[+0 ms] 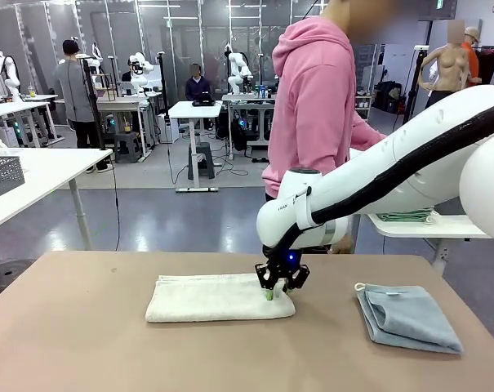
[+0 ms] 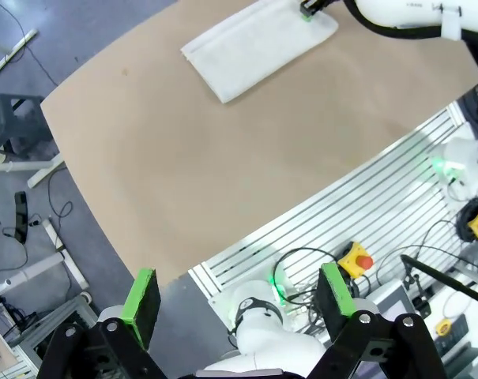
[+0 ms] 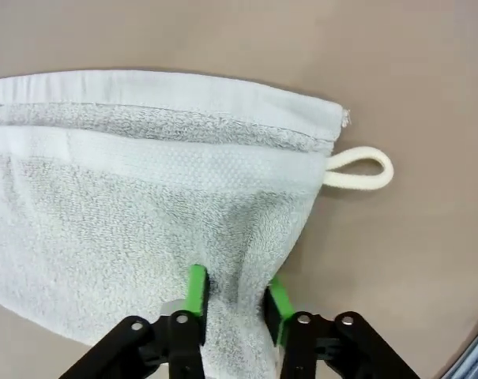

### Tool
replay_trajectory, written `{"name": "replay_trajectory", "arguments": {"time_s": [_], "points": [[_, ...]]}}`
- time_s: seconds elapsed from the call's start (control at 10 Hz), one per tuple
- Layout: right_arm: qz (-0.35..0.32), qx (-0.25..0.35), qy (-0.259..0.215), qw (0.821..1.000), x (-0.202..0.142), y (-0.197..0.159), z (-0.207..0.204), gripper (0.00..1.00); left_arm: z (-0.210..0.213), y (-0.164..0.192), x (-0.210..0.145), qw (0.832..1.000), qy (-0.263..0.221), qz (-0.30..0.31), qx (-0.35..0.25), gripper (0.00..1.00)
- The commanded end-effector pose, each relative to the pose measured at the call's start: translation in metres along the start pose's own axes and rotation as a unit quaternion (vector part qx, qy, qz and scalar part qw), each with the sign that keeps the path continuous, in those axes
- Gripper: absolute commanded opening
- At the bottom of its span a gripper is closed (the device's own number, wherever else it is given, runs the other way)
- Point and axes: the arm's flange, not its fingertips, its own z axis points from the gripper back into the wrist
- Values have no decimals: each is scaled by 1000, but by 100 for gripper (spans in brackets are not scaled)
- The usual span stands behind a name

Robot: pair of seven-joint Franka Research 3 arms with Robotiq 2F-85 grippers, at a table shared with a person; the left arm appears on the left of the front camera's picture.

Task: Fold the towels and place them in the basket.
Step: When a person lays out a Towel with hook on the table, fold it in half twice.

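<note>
- The right tool (image 1: 281,282) is down on the table (image 1: 83,343), its green pads (image 3: 196,288) pinched together on a raised fold of the cream towel (image 1: 218,296) at that towel's right end.
- In the right wrist view the right tool (image 3: 237,298) has terry cloth bunched between the two pads, and the towel spreads upward and to the left from the grip.
- A small cream hanging loop (image 3: 360,169) sticks out from the towel's corner and lies flat on the bare table, apart from the pads.
- The cream towel lies folded into a long strip near the middle of the table, its long side running left to right in the front view.
- The right arm (image 1: 393,175) reaches in from the picture's right and bends down to the towel.
- The blue towel (image 1: 408,317) lies folded on the table well to the right of the cream one, not touching it, with a small white loop (image 1: 359,287) at its far left corner.
- The left tool (image 2: 240,300) is held high above the near table edge with its pads spread wide and nothing between them.
- From that high view the cream towel (image 2: 258,47) lies at the far side of the table (image 2: 223,174), with the right tool (image 2: 308,9) on its end.
- A person in a pink hoodie (image 1: 316,98) stands at the far side of the table.
</note>
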Motion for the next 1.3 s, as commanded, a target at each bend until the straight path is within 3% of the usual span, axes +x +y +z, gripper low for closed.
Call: {"name": "replay_trajectory", "arguments": {"time_s": [0.0, 0.5, 0.8, 0.9, 1.0, 1.2], "points": [[-19, -5, 18, 1000, 3, 0, -15, 0, -1, 1, -1, 1000, 1, -10, 0, 100], [-19, -20, 13, 1000, 1, 1, -7, 0, -1, 1, -1, 1000, 1, -10, 0, 100], [4, -115, 11, 993, -23, -19, 29, 0, -1, 1, -1, 1000, 1, -10, 0, 100], [11, -171, 4, 985, -34, -18, 47, 0, -1, 1, -1, 1000, 1, -10, 0, 100], [16, -216, -4, 976, -42, -11, 65, 0, -1, 1, -1, 1000, 1, -10, 0, 100], [23, -235, -30, 971, -49, 20, 90, 0, -1, 1, -1, 1000, 1, -10, 0, 100]]}}
